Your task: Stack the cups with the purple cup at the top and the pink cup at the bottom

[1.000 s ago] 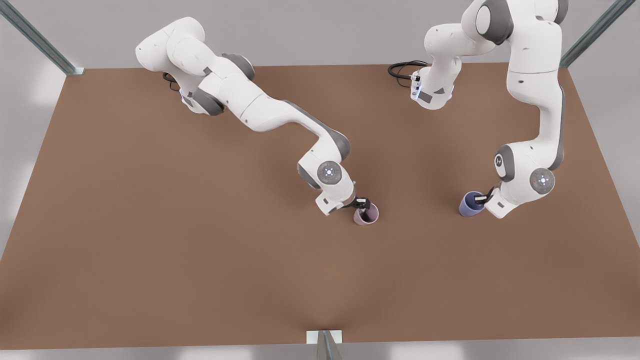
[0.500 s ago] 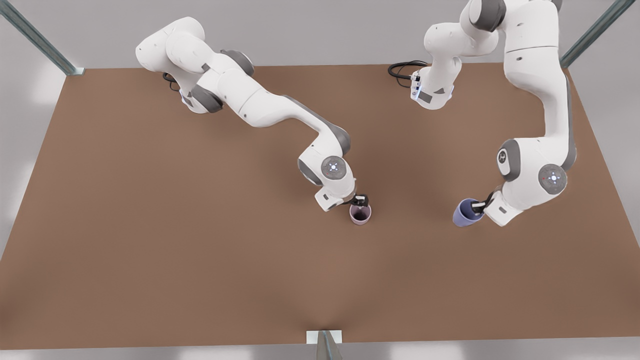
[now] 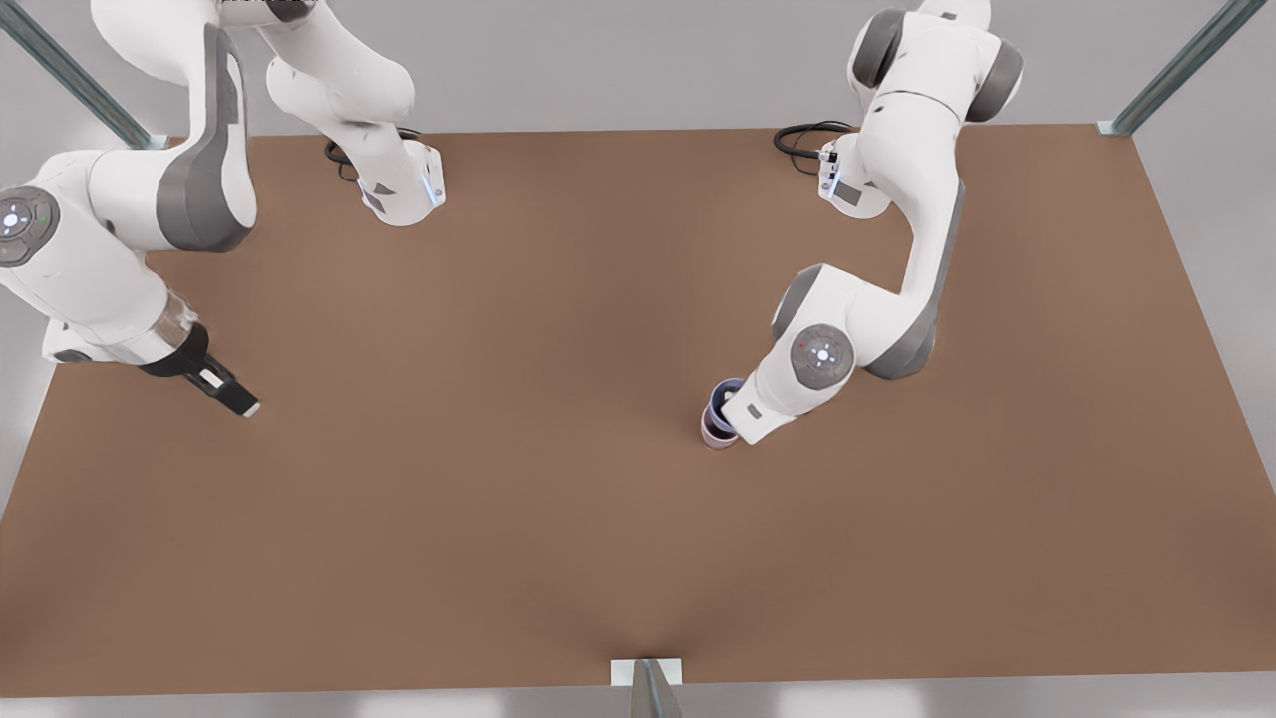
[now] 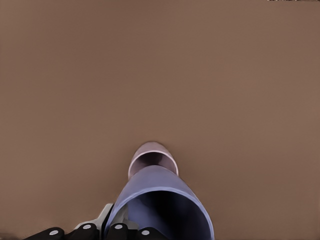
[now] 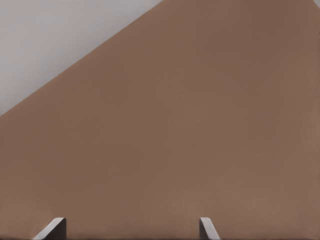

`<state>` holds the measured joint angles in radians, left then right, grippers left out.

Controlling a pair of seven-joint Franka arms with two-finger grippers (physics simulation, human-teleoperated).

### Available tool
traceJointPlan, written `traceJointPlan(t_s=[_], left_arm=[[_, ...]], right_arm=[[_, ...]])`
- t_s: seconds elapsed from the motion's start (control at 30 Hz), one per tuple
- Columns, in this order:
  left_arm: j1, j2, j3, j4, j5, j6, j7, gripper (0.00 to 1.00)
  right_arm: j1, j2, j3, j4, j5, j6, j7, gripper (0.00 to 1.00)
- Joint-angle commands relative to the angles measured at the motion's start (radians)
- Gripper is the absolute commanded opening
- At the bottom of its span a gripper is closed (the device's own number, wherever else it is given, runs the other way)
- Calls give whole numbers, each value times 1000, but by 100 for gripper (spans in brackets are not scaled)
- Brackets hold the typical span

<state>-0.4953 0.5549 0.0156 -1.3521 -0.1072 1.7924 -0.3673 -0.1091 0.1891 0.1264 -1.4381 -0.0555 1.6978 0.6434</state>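
Front view: purple cup (image 3: pixel 726 397) over pink cup (image 3: pixel 714 433).

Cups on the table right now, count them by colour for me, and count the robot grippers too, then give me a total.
Pink cup: 1, standing on the table.
Purple cup: 1, held by the left gripper directly above the pink one.
Grippers: 2; the right gripper waits open and empty at the front view's left.
Total: 2 cups and 2 grippers, 4 things.

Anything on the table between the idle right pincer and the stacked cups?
Nothing: in the front view, only bare table lies between the right pincer, open, and the pink cup. The left pincer holds the purple cup above it.
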Motion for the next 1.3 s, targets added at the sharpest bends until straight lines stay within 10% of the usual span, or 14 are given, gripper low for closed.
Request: traceJointPlan(t_s=[0.0,0.27,0.53,0.93,0.97,1.0,1.27], left_arm=[[-2,7,0,-12,-6,48,-519,21],[-15,8,0,-105,-14,167,-507,21],[-15,19,0,-153,-14,223,-504,21],[-15,37,0,-159,-14,229,-502,21],[-15,39,0,-160,-11,231,-499,76],[-15,42,0,-171,-5,252,-498,100],[-15,39,0,-174,-5,254,-498,100]], right_arm=[[9,111,-10,145,16,-178,-645,100],[12,105,-2,97,9,25,-1999,100],[34,72,-10,81,20,-188,-604,100],[32,82,-5,81,22,-153,-582,100],[32,81,-5,81,23,-153,-585,100],[32,82,-5,81,23,-153,-587,100],[31,82,-5,82,25,-156,-591,100]])
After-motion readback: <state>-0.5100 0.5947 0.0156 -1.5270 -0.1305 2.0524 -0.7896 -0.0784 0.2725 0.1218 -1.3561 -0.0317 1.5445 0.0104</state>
